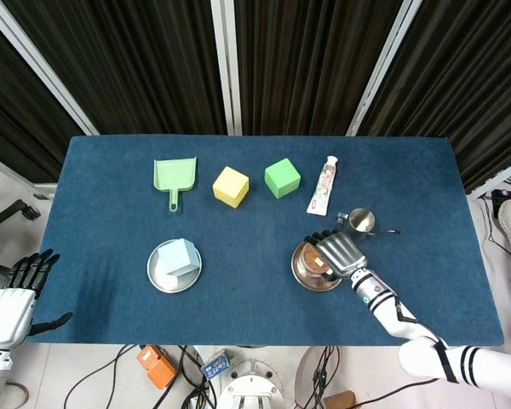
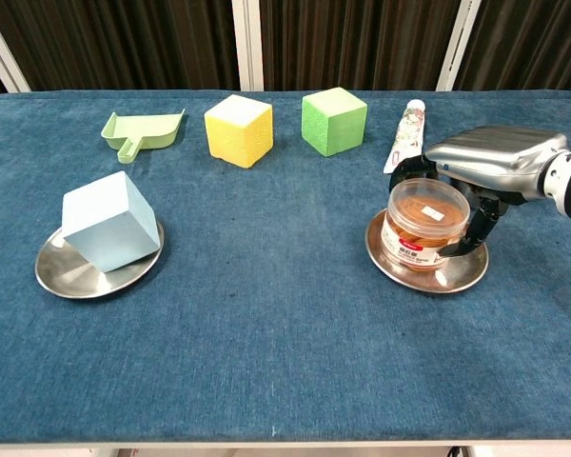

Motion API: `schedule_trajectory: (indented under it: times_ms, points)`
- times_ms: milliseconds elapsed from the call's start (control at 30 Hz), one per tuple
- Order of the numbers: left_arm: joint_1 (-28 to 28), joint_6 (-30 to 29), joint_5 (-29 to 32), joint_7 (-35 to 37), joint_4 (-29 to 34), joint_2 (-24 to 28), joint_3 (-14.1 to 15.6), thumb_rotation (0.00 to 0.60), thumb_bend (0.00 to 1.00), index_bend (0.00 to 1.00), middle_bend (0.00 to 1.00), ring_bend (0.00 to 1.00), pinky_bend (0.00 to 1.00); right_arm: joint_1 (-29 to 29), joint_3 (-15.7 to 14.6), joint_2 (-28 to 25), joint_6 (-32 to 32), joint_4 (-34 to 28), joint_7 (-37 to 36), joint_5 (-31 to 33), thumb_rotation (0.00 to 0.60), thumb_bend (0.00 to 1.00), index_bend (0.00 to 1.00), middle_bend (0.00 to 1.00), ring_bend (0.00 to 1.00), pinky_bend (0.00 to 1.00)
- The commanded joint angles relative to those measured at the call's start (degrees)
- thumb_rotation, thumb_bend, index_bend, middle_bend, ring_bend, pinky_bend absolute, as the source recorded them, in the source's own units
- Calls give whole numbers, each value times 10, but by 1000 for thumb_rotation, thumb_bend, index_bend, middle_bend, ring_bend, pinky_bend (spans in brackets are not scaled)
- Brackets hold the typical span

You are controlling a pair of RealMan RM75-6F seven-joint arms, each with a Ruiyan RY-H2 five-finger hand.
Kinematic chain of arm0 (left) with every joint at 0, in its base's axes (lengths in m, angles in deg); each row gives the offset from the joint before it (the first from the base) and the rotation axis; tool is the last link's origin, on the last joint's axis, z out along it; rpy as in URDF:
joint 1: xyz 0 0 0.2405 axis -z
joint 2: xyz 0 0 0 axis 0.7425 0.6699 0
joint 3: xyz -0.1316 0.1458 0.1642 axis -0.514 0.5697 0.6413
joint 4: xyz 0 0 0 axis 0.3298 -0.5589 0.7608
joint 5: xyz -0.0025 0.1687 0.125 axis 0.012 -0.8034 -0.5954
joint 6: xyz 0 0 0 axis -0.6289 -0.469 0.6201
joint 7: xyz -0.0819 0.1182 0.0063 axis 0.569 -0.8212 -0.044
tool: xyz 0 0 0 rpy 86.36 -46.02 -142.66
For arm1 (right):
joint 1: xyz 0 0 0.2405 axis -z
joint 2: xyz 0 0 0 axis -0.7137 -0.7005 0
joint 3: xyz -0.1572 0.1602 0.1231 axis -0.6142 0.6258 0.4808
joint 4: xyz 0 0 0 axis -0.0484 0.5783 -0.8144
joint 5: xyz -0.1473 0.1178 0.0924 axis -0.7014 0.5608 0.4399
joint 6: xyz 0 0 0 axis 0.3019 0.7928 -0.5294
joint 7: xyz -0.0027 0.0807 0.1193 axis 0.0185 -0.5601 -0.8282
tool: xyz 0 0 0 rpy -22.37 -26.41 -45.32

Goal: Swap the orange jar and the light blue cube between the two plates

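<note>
a: why is my right hand (image 2: 490,171) draped over the orange jar (image 2: 422,225)?

b: its fingers wrap the jar's sides, gripping it on the right plate (image 2: 428,273), i judge to lift it. the light blue cube (image 2: 110,221) sits tilted on the left plate (image 2: 76,276); my left hand (image 1: 13,300) waits open off the table's near left edge.

Your tabletop (image 2: 285,362) wears blue cloth. Along its far side lie a green dustpan (image 2: 141,130), a yellow cube (image 2: 238,129), a green cube (image 2: 334,120) and a tube (image 2: 406,135). Nearer you sit two metal plates (image 2: 68,271) (image 2: 436,276); a steel pitcher (image 1: 360,221) seems to stand just behind the right one.
</note>
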Motion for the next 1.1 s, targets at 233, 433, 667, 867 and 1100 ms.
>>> schedule_trajectory:
  times_ms: [233, 433, 667, 867, 1100]
  points:
    - [-3, -8, -5, 7, 0, 3, 1, 600, 66, 55, 18, 0, 70, -27, 27, 38, 54, 2, -7, -16, 600, 434, 724, 597, 615, 671]
    - [-2, -9, -2, 9, -1, 4, -2, 600, 67, 55, 18, 0, 70, -109, 68, 133, 42, 48, 75, 59, 600, 434, 693, 597, 615, 670]
    - [-1, -7, -4, 16, -4, 7, 0, 600, 67, 55, 18, 0, 70, -178, 74, 242, 34, 150, 128, 125, 600, 434, 450, 496, 484, 570]
    - [2, -2, -11, 19, -6, 10, 4, 600, 67, 55, 18, 0, 70, -189, 64, 220, -10, 131, 113, 173, 586, 235, 0, 97, 92, 158]
    - [14, 3, -43, 16, -10, 1, 14, 600, 67, 55, 18, 0, 70, -111, 12, 92, 62, -24, 39, 65, 425, 138, 0, 0, 0, 20]
